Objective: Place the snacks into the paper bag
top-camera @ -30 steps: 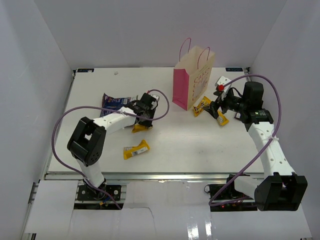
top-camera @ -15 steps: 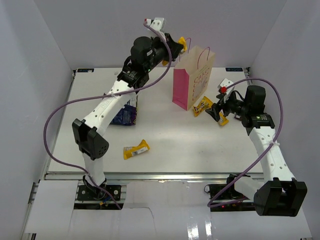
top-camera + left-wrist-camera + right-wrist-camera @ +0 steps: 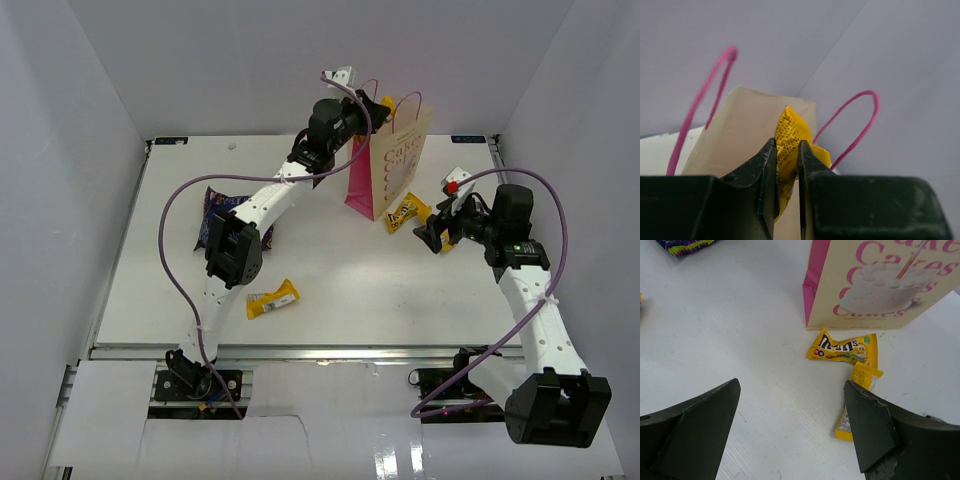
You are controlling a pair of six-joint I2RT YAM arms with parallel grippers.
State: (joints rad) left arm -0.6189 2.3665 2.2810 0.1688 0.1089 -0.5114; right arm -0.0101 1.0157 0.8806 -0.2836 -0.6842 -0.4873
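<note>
White table (image 3: 350, 280); left claw (image 3: 787, 167) holds bar (image 3: 790, 131) at paper bag (image 3: 735, 135)'s rim.

Pink "Cakes" txt on paper bag (image 3: 830, 290); "m&m's" on yellow pkt (image 3: 842, 350). Other print too small.

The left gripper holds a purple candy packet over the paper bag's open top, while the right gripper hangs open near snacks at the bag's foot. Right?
Not quite: the left wrist view shows the left gripper shut on a yellow wrapped bar, not a purple packet, above the paper bag. The right gripper does hang open near yellow snacks at the bag's foot.
</note>
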